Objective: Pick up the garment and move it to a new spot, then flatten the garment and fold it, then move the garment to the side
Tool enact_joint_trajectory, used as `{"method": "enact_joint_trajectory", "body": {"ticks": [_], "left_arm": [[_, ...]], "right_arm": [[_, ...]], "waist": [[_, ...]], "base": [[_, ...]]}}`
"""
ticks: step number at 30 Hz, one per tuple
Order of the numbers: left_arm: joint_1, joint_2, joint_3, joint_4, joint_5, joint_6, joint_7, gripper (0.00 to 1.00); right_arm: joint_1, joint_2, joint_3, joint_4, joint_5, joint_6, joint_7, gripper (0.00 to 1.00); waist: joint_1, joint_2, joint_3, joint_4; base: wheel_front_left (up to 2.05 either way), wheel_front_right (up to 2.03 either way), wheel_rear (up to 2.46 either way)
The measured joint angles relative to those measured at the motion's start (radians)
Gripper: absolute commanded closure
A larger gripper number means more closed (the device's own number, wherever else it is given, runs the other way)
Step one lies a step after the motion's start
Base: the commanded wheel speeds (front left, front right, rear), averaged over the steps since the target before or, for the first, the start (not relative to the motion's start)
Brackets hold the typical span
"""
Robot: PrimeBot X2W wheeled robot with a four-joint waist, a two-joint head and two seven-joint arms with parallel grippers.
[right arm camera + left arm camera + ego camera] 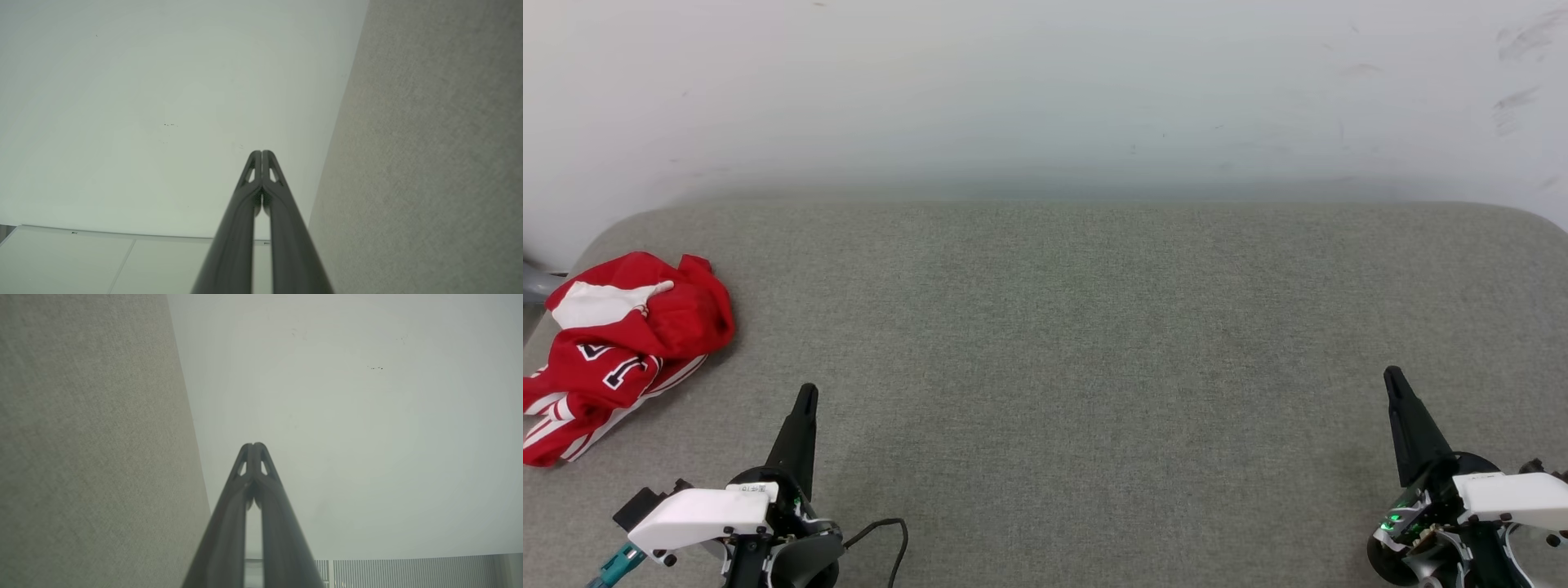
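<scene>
A broad grey woven fabric surface (1094, 327) with rounded far corners spreads out below a camera that looks down on it. A plain pale wall (1045, 82), faintly scuffed, rises along the surface's far edge.

A red jersey T-shirt (621, 351) lies crumpled at the surface's left edge, partly draping over it. The heap is longer than it is wide, and its long axis runs diagonally from the surface's near-left edge up towards the far wall. The end nearer the wall is a rounded, soft red bundle with a white patch on top. The nearer end flattens out into red-and-white stripes. Between the two, dark printed number shapes outlined in white show among the folds (too creased to read surely).

The left gripper (806, 396) hangs over the surface's near-left part, just beside the shirt and not touching it. Its two long dark fingers are pressed together into one point. A thin black cable (894, 531) curls behind it. The right gripper (1393, 377) hangs over the surface's near-right part, well apart from the shirt. Its fingers likewise meet tip to tip, with nothing between them.
</scene>
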Motion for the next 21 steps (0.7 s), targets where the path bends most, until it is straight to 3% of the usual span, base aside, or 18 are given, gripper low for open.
{"method": "enact_joint_trajectory", "body": {"ticks": [21], "left_arm": [[0.0,0.0,-0.001,0.0,0.0,0.0,0.0,1.0]], "right_arm": [[0.0,0.0,0.0,0.0,0.0,0.0,0.0,1.0]], "waist": [[0.0,0.0,0.0,0.0]], "base": [[0.0,0.0,0.0]]}}
